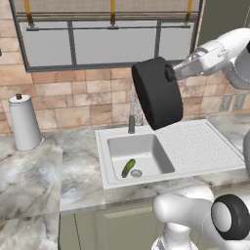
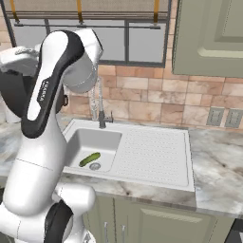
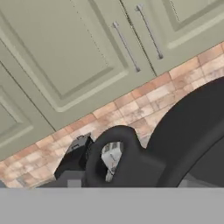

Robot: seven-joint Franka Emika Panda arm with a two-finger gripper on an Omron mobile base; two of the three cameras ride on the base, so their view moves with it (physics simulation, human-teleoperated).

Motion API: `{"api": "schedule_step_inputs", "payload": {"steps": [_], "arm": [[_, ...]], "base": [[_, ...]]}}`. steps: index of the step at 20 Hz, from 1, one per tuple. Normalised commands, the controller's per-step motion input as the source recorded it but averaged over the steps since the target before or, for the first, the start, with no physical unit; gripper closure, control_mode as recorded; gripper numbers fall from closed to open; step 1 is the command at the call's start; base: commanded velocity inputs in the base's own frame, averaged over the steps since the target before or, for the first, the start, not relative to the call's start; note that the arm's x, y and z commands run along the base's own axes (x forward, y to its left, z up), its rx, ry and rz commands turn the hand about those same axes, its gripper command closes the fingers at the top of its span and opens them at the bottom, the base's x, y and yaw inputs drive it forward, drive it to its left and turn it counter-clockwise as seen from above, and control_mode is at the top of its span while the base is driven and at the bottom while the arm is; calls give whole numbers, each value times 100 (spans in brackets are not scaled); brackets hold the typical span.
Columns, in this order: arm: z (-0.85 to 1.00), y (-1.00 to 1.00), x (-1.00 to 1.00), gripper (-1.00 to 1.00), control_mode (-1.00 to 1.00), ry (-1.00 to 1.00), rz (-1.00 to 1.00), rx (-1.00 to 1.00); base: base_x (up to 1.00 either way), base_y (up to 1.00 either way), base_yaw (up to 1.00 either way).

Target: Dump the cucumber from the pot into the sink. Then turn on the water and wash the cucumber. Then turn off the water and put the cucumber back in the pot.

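The cucumber (image 1: 128, 167) lies in the basin of the sink (image 1: 195, 146), well below the hand, just beside the round metal drain (image 1: 136, 173). From the left base view, the arm comes in from the right and the gripper (image 1: 169, 72) is clamped on a side handle of the pot (image 1: 156, 93), which hangs tipped on its side high over the sink's basin side, its dark underside facing us. Behind and below the pot the steel faucet (image 1: 132, 117) rises at the basin's back edge. Far to the hand's left a tall white canister (image 1: 23, 122) stands on the marbled counter (image 1: 34, 176), against a tan brick wall under a grey-framed window (image 1: 107, 41).

From the right base view, the arm's white body covers much of the left; the cucumber (image 2: 89, 159) rests in the basin near the drain (image 2: 95, 166), the sink (image 2: 156, 152) runs right into marble counter (image 2: 218, 166), and a green wall cabinet (image 2: 209, 38) hangs above two outlets (image 2: 223, 117).

In the hand view, the fingers (image 3: 74, 159) are closed on the pot's loop handle (image 3: 116, 151), the black pot (image 3: 192, 131) curving off to the right, with green cabinet doors (image 3: 65, 52) and brick beyond.
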Motion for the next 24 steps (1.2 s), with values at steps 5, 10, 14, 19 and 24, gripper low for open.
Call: {"api": "schedule_step_inputs", "payload": {"steps": [5, 10, 14, 19, 24], "arm": [[-8, -31, -50, 100, -100, 0, -26, -40], [-26, -31, -66, 100, -100, 0, -25, -31], [-36, -37, -27, 100, -100, 0, -19, -26], [-45, -41, 4, 100, -100, 0, -17, -26], [-40, -13, 7, 100, -100, 0, -12, -16]], "base": [[0, 0, 0], [0, 0, 0], [0, 0, 0], [0, 0, 0], [0, 0, 0]]}}
